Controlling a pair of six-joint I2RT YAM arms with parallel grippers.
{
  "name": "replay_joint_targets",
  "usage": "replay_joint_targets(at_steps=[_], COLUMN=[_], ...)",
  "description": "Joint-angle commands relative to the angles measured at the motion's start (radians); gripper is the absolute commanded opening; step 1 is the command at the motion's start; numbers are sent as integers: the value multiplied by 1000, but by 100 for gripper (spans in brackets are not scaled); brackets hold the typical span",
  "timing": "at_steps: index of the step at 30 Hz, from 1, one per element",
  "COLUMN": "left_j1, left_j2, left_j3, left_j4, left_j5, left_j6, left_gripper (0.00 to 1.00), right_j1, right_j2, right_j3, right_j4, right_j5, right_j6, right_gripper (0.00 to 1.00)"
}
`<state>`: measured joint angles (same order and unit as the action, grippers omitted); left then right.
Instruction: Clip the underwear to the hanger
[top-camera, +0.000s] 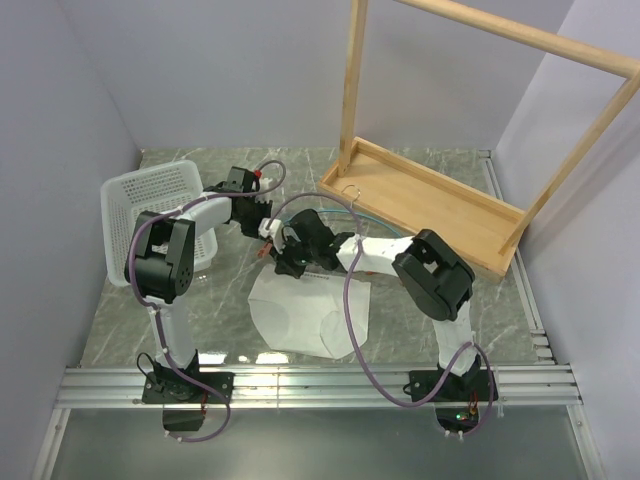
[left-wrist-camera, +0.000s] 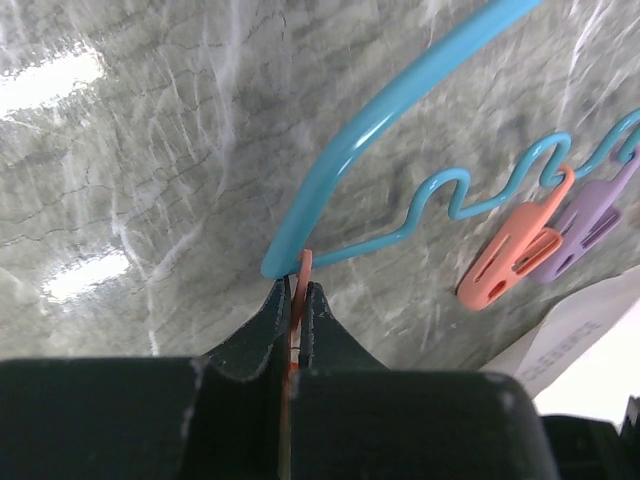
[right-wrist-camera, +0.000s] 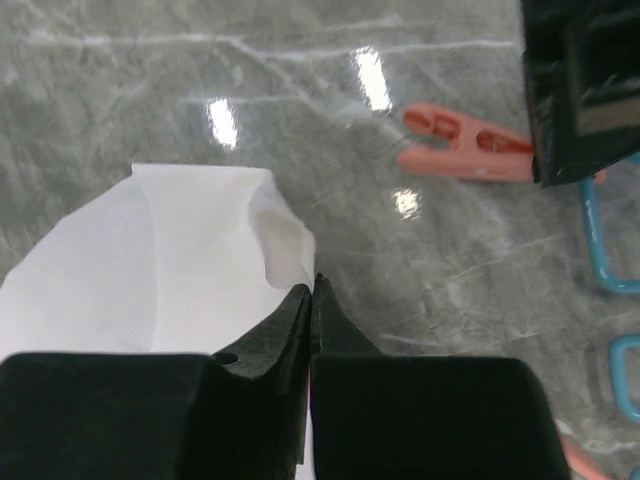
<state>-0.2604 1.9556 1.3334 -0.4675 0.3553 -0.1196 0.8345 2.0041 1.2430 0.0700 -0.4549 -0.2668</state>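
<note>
The teal hanger (left-wrist-camera: 400, 100) lies on the marble table, with its wavy bar carrying an orange clip (left-wrist-camera: 510, 255) and a purple clip (left-wrist-camera: 585, 215). My left gripper (left-wrist-camera: 298, 285) is shut on another orange clip (left-wrist-camera: 302, 268) at the hanger's end corner. That clip also shows in the right wrist view (right-wrist-camera: 465, 155), sticking out of the left gripper's black body (right-wrist-camera: 585, 90). The white underwear (top-camera: 305, 315) lies creased on the table. My right gripper (right-wrist-camera: 312, 285) is shut on the underwear's top edge (right-wrist-camera: 285, 240), a short way from the held clip. The two grippers (top-camera: 262, 228) (top-camera: 285, 258) are close together.
A white perforated basket (top-camera: 150, 205) stands at the left, behind the left arm. The big wooden rack frame (top-camera: 430, 200) stands at the back right, its tray base just beyond the hanger's metal hook (top-camera: 348, 190). The grey walls close in on both sides.
</note>
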Motion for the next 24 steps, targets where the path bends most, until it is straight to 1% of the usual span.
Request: replay_joint_targets(at_steps=[1,8,13,16,24], left_j1=[6,18,27,30,44], left_j2=[-43,-63,-67,-66,-83], left_j3=[-8,-48,-63,-66,-106], left_j4=[58,128,162,174,240], left_j5=[39,97,132,131,140], left_j6=[-87,-147,-186,-201,-255], left_gripper=[0,0,0,0,0], right_j1=[-12,-51,-58,-63,-66], right_j2=[22,10,16,34,71], right_j3=[65,65,81,111,159], right_j4=[-18,-38,-62,-110,-148], right_j5=[25,-33,-83,-108,-145], right_j6=[54,152,176,208,320], right_gripper=[0,0,0,0,0])
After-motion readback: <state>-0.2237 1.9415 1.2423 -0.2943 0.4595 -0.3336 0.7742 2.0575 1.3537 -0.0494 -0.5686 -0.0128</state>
